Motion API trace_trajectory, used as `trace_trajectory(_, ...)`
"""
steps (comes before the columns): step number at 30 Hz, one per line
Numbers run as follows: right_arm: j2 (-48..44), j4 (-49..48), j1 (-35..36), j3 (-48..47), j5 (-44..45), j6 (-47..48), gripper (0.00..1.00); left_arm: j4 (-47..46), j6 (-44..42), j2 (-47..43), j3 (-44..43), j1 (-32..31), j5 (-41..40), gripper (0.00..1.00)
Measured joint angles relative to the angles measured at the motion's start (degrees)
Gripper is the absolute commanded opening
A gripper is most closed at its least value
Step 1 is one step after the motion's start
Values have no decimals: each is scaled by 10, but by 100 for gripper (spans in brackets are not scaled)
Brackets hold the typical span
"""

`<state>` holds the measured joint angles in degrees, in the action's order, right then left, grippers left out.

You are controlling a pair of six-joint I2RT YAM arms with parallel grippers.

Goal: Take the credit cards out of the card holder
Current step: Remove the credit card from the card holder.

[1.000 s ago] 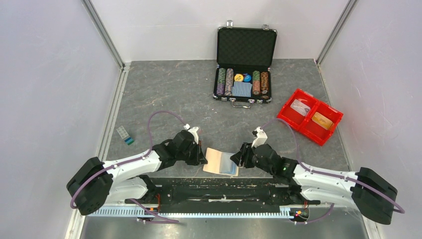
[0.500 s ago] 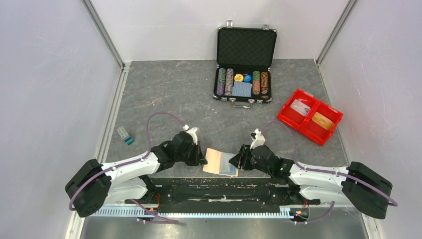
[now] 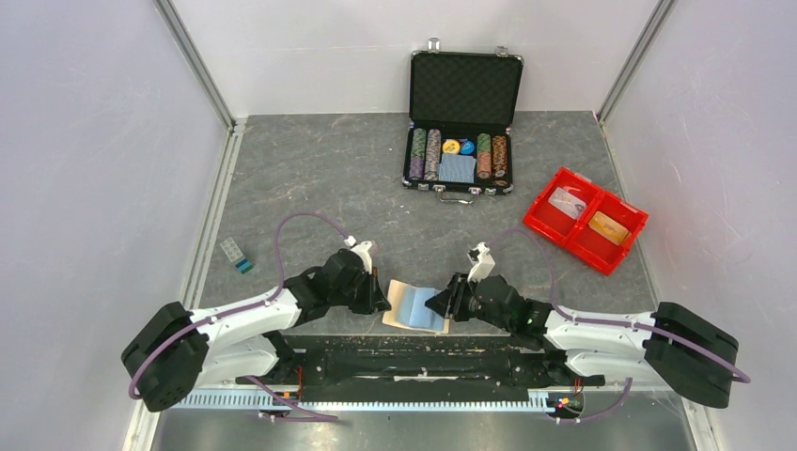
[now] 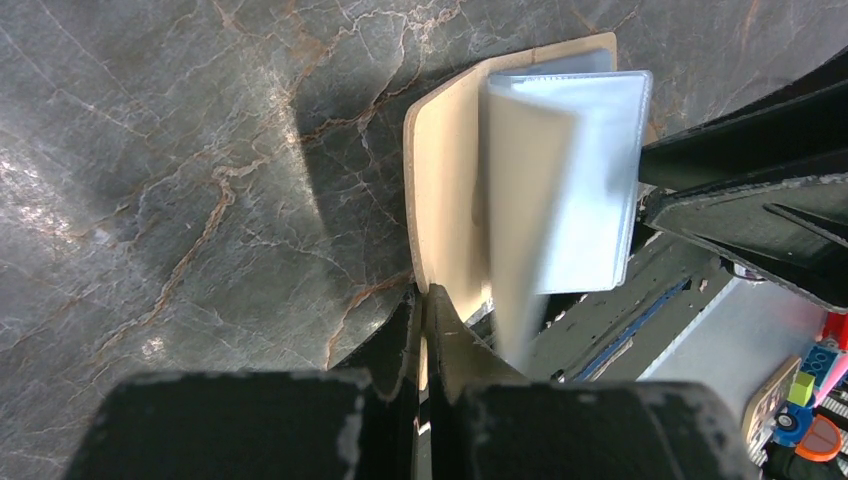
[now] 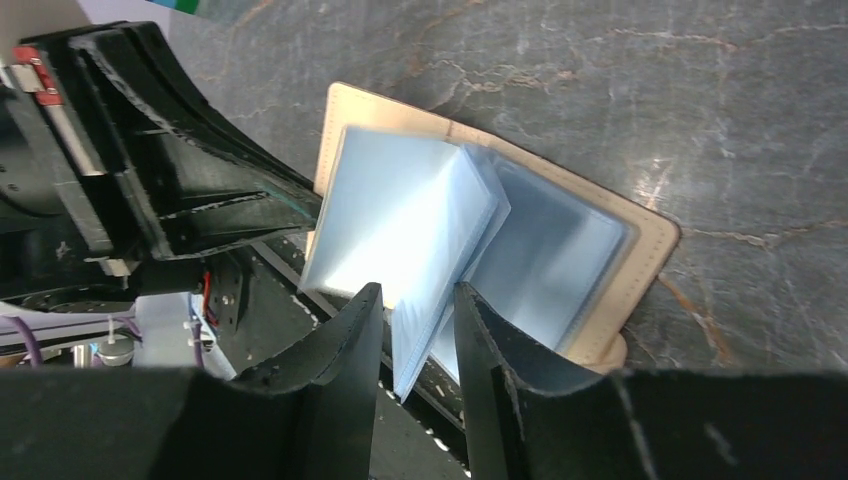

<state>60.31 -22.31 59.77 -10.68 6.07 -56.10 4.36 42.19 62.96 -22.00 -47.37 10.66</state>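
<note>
The tan card holder (image 3: pixel 414 308) lies open at the table's near edge between both arms. My left gripper (image 3: pixel 381 303) is shut on the edge of its tan cover (image 4: pixel 445 170), as the left wrist view (image 4: pixel 424 295) shows. My right gripper (image 3: pixel 442 303) is open, with its fingers either side of upright pale blue clear sleeves (image 5: pixel 400 210). The sleeves look empty. A pale narrow object with a blue-teal end (image 3: pixel 237 255) lies on the table at the left. An orange-yellow credit card (image 3: pixel 609 227) lies in the red tray.
A red two-compartment tray (image 3: pixel 564 172) sits at the right and holds a pale item (image 3: pixel 567 200) in its left compartment. An open black chip case (image 3: pixel 464 94) with poker chips stands at the back. White walls enclose the table on three sides.
My right gripper has moved left and turned the blue sleeves up and over toward the left cover. My left gripper has stayed in place on the cover.
</note>
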Motion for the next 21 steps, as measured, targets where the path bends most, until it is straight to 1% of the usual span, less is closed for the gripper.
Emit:
trace_trajectory(4, 0, -20, 3, 0, -3, 1, 32, -1, 0, -2, 2, 0, 0, 2)
trace_trajectory(11, 18, -56, 13, -1, -22, 5, 32, -2, 9, -2, 3, 0, 0, 2)
trace_trajectory(15, 33, -68, 16, -3, -29, 8, 34, -2, 19, -2, 3, 0, 0, 2)
trace_trajectory(21, 53, -77, 18, -13, -36, 15, 41, -6, 24, -2, 7, 0, 1, 2)
